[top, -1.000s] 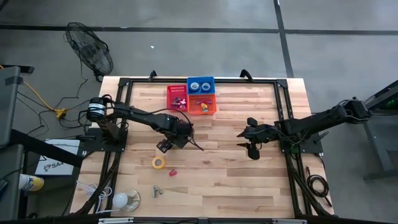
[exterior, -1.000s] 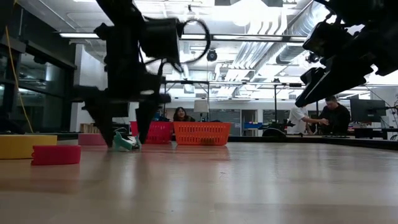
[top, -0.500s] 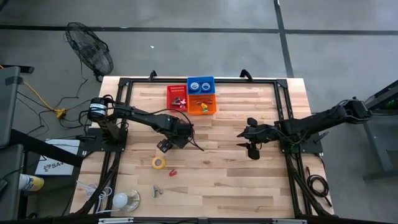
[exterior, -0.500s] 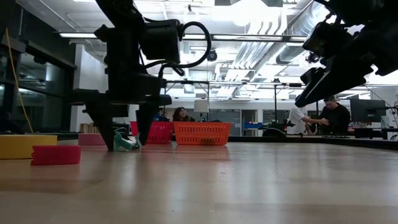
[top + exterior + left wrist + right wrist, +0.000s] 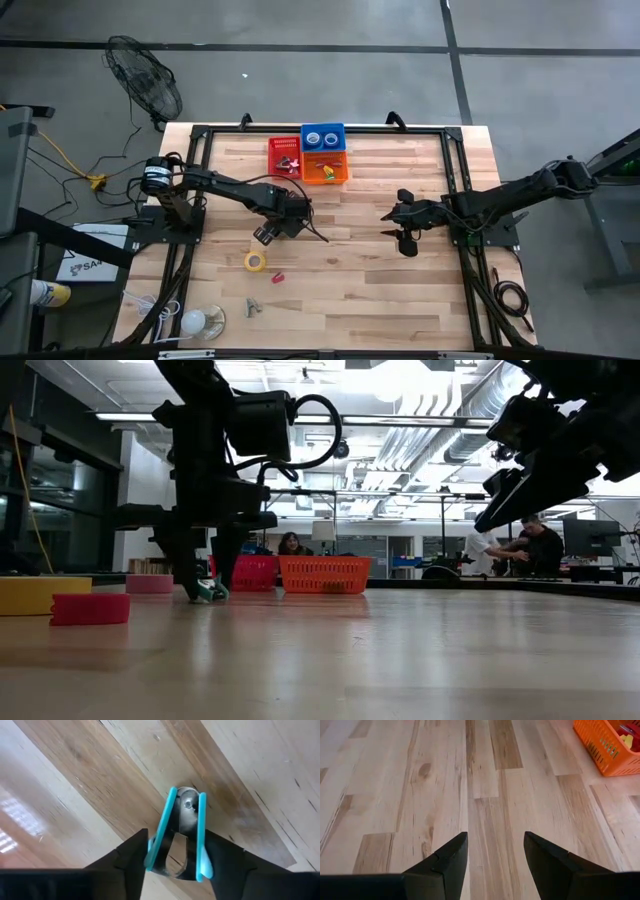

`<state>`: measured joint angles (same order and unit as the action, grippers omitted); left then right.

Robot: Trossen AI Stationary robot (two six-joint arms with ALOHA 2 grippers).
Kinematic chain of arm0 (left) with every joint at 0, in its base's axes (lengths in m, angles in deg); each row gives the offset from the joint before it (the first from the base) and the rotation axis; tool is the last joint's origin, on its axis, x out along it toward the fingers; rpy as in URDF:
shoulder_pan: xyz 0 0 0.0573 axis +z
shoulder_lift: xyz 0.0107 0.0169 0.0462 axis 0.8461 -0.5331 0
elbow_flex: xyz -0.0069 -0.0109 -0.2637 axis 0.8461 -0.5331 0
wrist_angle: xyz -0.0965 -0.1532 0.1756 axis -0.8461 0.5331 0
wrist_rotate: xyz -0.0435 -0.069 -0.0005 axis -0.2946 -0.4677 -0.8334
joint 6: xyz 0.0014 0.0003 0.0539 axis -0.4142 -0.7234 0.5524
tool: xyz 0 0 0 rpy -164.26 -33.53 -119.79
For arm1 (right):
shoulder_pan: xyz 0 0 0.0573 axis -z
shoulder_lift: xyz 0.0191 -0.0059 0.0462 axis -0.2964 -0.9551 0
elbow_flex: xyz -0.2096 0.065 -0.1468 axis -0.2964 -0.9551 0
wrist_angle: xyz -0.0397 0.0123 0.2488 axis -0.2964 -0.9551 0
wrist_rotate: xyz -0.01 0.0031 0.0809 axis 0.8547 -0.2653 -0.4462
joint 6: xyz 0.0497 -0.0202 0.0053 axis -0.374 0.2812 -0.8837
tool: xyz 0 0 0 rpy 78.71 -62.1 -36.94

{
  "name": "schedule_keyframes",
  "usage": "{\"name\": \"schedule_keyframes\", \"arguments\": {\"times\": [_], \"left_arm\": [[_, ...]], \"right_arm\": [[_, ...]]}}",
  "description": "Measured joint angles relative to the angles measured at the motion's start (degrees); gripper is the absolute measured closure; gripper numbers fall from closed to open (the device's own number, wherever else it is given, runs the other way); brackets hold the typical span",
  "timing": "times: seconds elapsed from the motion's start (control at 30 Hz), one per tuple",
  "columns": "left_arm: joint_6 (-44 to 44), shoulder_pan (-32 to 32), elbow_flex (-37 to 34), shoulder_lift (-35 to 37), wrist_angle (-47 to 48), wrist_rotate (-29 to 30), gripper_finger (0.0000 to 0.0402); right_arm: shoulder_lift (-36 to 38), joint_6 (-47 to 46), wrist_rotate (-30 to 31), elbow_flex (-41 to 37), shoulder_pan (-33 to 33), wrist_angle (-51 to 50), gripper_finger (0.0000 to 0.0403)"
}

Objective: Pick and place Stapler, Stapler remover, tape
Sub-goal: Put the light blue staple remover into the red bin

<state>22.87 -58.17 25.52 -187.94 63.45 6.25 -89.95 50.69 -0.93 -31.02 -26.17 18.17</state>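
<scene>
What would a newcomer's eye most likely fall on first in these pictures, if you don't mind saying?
Probably the left gripper, down at the wooden table left of centre, its fingers closed around a teal staple remover. Next, the bright baskets at the far edge: red, blue and orange. The right gripper hangs open above bare boards on the right, and a yellow tape roll lies near the left arm.

floor fan [image 5: 146, 88] beside table [image 5: 400, 300]; bulb [image 5: 192, 322].
</scene>
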Motion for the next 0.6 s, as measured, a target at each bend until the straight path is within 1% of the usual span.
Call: {"name": "schedule_keyframes", "arguments": {"times": [0.37, 0.47, 0.6], "left_arm": [[-3.2, 0.0, 0.0, 0.0, 0.3, 0.0, 0.0298], [-4.2, 0.0, 0.0, 0.0, 0.2, 0.1, 0.0306], [-4.3, 0.0, 0.0, 0.0, 0.0, 2.2, 0.0305]], "right_arm": [[0.0, 0.0, -0.5, 0.0, 0.0, 0.0, 0.0217], [0.0, -1.1, -0.6, 0.0, 0.0, 0.0, 0.0217], [0.0, -1.5, -1.8, 0.0, 0.0, 0.0, 0.0217]]}}
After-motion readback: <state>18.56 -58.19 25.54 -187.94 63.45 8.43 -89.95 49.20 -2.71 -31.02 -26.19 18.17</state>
